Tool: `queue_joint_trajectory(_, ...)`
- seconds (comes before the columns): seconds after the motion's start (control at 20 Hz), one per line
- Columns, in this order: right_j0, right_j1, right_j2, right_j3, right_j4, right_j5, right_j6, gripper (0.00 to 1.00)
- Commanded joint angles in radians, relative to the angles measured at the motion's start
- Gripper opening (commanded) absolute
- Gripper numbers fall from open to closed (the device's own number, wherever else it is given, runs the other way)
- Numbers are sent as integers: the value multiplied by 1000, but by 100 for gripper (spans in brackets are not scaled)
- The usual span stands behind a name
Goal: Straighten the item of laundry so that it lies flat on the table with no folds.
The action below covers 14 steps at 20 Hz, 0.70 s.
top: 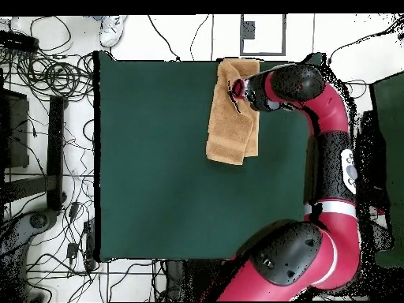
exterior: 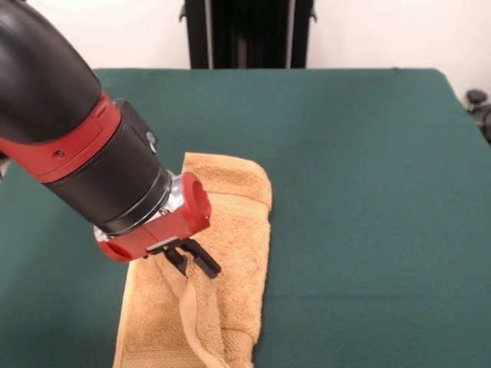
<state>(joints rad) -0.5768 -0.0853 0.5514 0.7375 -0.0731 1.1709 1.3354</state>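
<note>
The tan-orange towel (exterior: 230, 222) lies on the dark green table (exterior: 360, 192) at the front view's lower left, folded lengthwise into a narrow strip with a raised ridge down its middle. A woven band shows near its bottom end. My gripper (exterior: 193, 263) hangs from the red and black arm, and its black fingers (exterior: 207, 266) are pinched on the top of that ridge. In the overhead view the towel (top: 229, 126) lies by the table's top edge, with the gripper (top: 234, 88) over its upper end. The white tag is hidden.
The robot's black pedestal (exterior: 249, 34) stands behind the table's far edge. In the overhead view, cables (top: 47, 79) cover the floor at the left, and a white shoe (top: 112, 30) shows beyond the top edge. The green table (top: 158, 158) spreads wide to the towel's left.
</note>
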Motion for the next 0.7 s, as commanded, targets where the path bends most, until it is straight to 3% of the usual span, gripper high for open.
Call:
queue_joint_trajectory(0.05, 67, -8, -40, 198, 70, -101, 358, 0)
queue_joint_trajectory(0.7, 86, -64, -96, 326, 153, -262, 496, 0)
